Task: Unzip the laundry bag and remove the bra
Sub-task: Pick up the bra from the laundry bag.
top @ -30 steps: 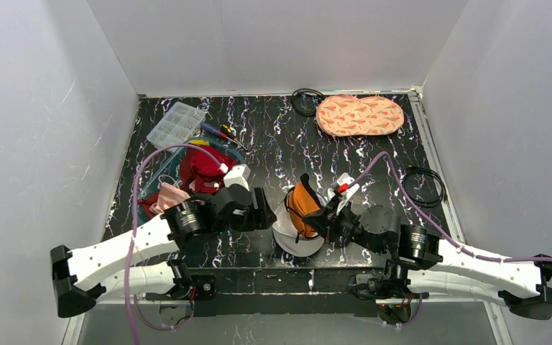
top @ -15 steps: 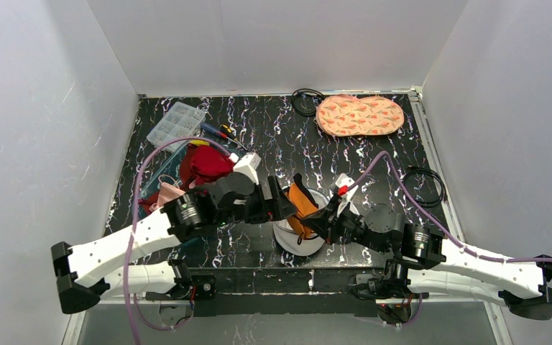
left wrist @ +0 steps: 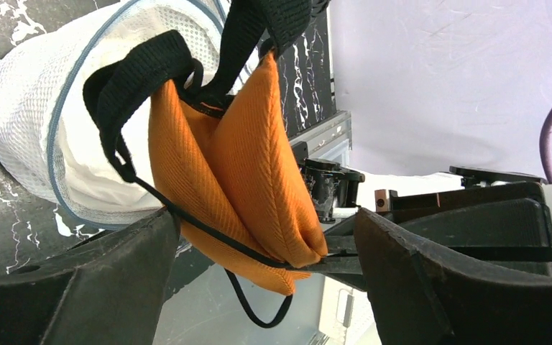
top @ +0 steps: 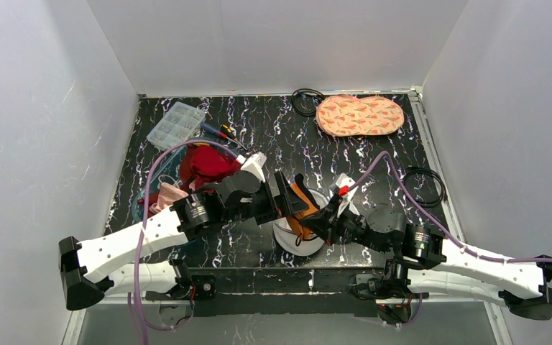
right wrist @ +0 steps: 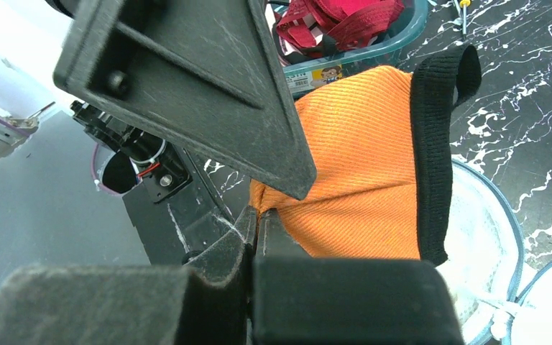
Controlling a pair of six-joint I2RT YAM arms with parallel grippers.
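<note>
Bra (left wrist: 244,165) fully out of laundry bag (left wrist: 36,108), held above it | right end effector (right wrist: 255,215) pinching its lower edge | left end effector (left wrist: 259,226) swung in, jaws now wide astride it | regrasp likely next

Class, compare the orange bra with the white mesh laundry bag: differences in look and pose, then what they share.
Look: the bra is orange ribbed cloth with black straps; the laundry bag is white mesh with blue-grey trim.
Pose: the bra is held in the air above the laundry bag, which lies open beneath it.
Hold: the right gripper pinches the bra; nothing visibly grips the laundry bag.
Shared: both are soft fabric.
</note>
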